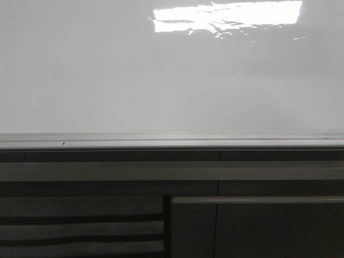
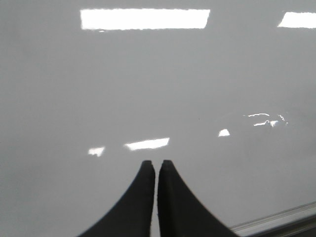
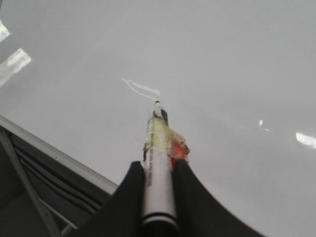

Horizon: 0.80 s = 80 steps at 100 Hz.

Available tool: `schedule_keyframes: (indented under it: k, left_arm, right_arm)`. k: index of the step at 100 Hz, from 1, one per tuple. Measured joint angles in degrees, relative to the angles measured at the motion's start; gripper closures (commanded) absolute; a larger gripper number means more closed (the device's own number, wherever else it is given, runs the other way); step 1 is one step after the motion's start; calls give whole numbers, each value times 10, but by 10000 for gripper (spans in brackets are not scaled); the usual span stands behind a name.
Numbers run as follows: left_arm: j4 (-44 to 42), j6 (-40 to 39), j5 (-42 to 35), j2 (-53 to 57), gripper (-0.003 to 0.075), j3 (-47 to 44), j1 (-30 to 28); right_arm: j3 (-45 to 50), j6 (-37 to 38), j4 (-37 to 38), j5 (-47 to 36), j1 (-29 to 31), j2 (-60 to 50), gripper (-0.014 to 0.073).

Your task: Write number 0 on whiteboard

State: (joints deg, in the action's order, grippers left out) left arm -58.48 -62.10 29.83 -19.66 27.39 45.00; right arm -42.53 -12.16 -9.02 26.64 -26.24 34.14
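right gripper (image 3: 157, 170) clamped on the marker (image 3: 159, 168), long axis pointing away from the wrist, tip at or just above the whiteboard (image 3: 222, 59); contact cannot be told. left gripper (image 2: 157, 167) closed, empty, over bare board. no number 0 visible yet; right arm writes.

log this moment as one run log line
left gripper: shut, empty | right gripper: shut on marker | whiteboard: blank in all views
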Motion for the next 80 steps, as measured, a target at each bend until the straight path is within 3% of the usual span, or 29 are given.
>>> schedule_keyframes:
  k: [20, 50, 80]
  left_arm:
    - [0, 0, 0, 0, 740, 0, 0]
    - [2, 0, 11, 0, 740, 0, 0]
    - [-7, 0, 77, 3, 740, -31, 0]
  right_arm:
    - [-45, 0, -1, 57, 0, 16, 640]
    - [-100, 0, -1, 59, 0, 86, 640]
    - [-111, -8, -1, 57, 0, 107, 640]
